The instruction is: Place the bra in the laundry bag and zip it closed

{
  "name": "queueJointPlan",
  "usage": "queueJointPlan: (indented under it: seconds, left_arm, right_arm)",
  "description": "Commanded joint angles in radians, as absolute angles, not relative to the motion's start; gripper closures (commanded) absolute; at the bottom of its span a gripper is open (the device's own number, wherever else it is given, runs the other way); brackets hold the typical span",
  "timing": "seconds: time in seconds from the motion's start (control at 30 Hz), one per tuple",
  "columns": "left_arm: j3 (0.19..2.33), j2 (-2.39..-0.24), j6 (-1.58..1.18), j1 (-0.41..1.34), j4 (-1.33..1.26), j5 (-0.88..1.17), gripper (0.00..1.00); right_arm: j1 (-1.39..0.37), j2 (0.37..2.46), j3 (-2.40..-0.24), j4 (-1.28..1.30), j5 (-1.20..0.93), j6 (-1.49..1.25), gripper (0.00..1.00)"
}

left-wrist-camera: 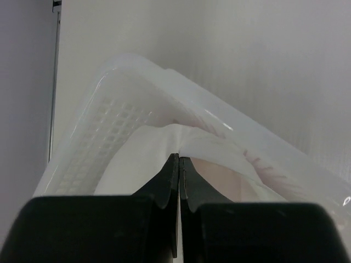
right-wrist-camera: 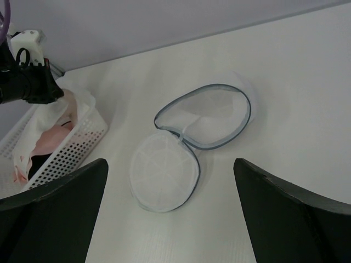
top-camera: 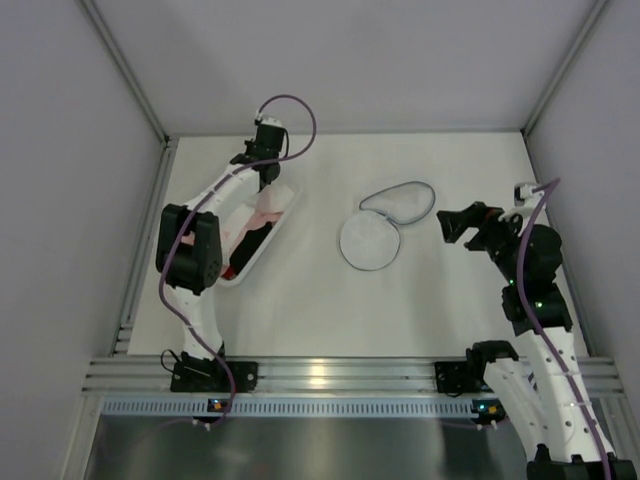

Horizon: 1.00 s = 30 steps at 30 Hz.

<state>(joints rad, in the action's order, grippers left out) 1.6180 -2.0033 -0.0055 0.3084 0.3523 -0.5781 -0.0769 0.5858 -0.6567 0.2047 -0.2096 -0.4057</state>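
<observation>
Two arms in view, so check each one. Your left gripper (left-wrist-camera: 179,158) is down inside the far end of the clear latticed bin (top-camera: 236,281), jaws pressed together with a raised fold of the bra (left-wrist-camera: 137,164) pinched at the tips; the white fabric tents up to the fingertips in the left wrist view. The bra sits in the bin, bunched on top at that far end, with a pink cloth (right-wrist-camera: 50,140) just beside and partly under it and a black-and-red item (top-camera: 246,250) lower down toward the near end. The bin lies at a slant on the left side of the table (top-camera: 300,310). Your right gripper (top-camera: 446,228) hangs over the right side of the table, jaws wide apart, nothing between them, pointed toward the middle. The laundry bag (right-wrist-camera: 164,171) lies flat on the table between the two arms, well apart from the bin and from both grippers. It's unzipped and folded open: one round mesh half lies nearer the arms, the other half lies just beyond it toward the right, dark rim showing as an open loop, the two joined where they touch. The bag holds nothing you can see. Zip pull too small to make out.
</observation>
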Motion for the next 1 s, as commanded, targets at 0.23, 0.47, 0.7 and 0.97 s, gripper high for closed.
queueJointPlan:
  seconds: [0.23,0.47,0.7,0.97]
  left_arm:
    - [1.586,-1.512,-0.055,0.308,0.461,-0.393,1.00]
    - [1.705,-1.322,-0.031,0.324,0.632,-0.174,1.00]
    - [1.744,-1.218,-0.015,0.357,0.686,-0.037,1.00]
    - [1.710,-1.169,-0.009,0.370,0.686,0.092,1.00]
  right_arm:
    - [-0.249,0.736,-0.653,-0.235,-0.437,-0.456,0.01]
    - [-0.601,1.041,-0.837,-0.303,-0.336,-0.146,0.01]
    - [-0.732,1.235,-0.995,-0.430,-0.210,-0.139,0.01]
    - [-0.741,1.191,-1.059,-0.330,-0.168,-0.264,0.01]
